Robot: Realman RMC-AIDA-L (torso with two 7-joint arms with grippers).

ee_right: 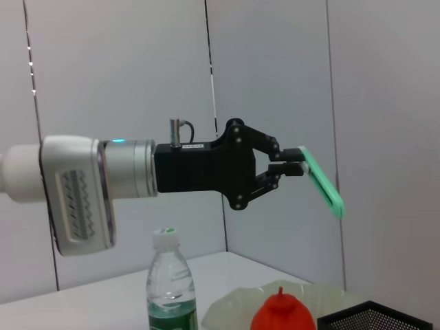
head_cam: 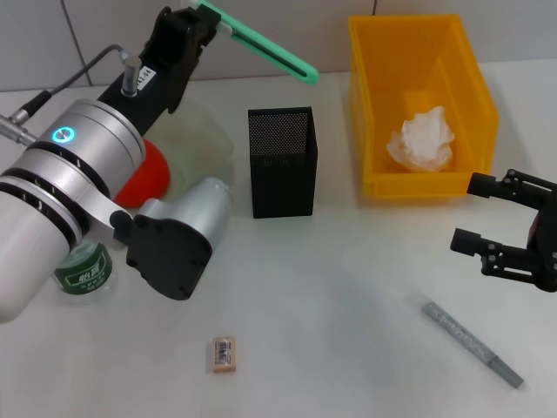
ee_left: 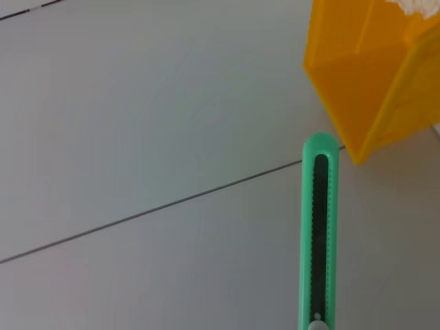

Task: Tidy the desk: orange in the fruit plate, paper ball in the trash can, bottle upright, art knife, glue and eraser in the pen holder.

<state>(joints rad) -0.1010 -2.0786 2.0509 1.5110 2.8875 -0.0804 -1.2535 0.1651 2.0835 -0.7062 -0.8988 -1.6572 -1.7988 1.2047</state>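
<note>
My left gripper (head_cam: pixel 213 19) is shut on the mint-green art knife (head_cam: pixel 265 45) and holds it high in the air, behind and above the black mesh pen holder (head_cam: pixel 282 162). The knife also shows in the left wrist view (ee_left: pixel 317 234) and the right wrist view (ee_right: pixel 322 181). The orange (head_cam: pixel 148 174) lies in the pale-green fruit plate (head_cam: pixel 204 139). The paper ball (head_cam: pixel 424 139) lies in the yellow trash can (head_cam: pixel 418 104). The bottle (head_cam: pixel 85 272) stands upright at the left. The grey glue stick (head_cam: pixel 472 343) and the tan eraser (head_cam: pixel 224 354) lie on the table. My right gripper (head_cam: pixel 466 213) is open and empty at the right.
The white table top (head_cam: pixel 348 296) stretches between the eraser and the glue stick. A grey panelled wall (ee_left: pixel 137 137) stands behind the desk. My left arm's body (head_cam: pixel 78 192) hides part of the plate and the bottle.
</note>
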